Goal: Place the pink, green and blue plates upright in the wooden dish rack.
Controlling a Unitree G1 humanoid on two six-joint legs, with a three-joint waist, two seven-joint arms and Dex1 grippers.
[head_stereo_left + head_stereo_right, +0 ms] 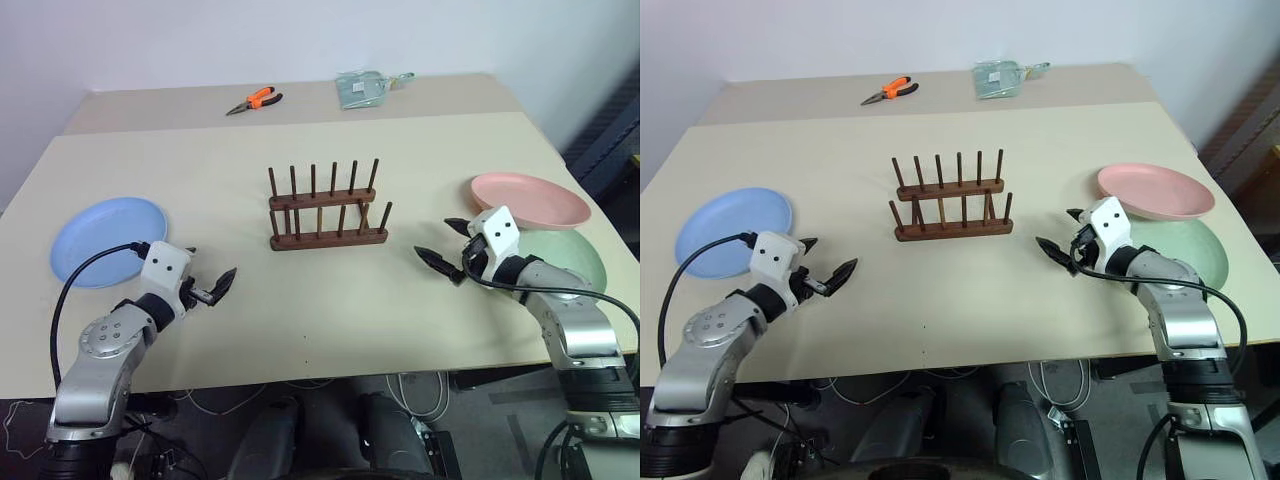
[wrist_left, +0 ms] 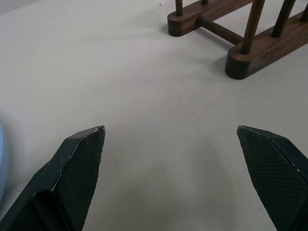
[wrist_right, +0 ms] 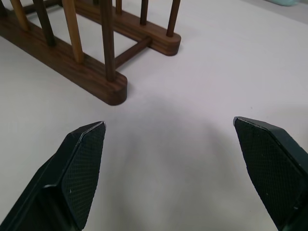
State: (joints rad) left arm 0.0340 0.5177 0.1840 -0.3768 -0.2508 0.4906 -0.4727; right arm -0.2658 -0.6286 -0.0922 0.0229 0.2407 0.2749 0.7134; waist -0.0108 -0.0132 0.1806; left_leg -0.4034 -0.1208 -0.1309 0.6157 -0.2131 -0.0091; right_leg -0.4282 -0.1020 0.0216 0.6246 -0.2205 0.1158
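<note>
My fingers gape wide on both sides, holding nothing: left gripper (image 1: 210,286) beside the blue plate (image 1: 108,240), right gripper (image 1: 446,243) by the pink plate (image 1: 530,200) overlapping the green plate (image 1: 572,258). The empty wooden dish rack (image 1: 328,208) stands mid-worktop (image 1: 330,310), bare surface between; pliers (image 1: 254,100) and a packet (image 1: 362,88) lie far back.

Silver arms; white wrist blocks; black cables; black hands.

Rack (image 1: 951,204) mid-table, empty. Blue plate (image 1: 732,231) flat at left, pink plate (image 1: 1156,191) flat at right, overlapping the green plate (image 1: 1185,250) nearer the edge. Left gripper (image 1: 824,264) and right gripper (image 1: 1061,234) both spread wide, holding nothing. Pliers (image 1: 891,92) and a clear bag (image 1: 1000,78) at far edge.
</note>
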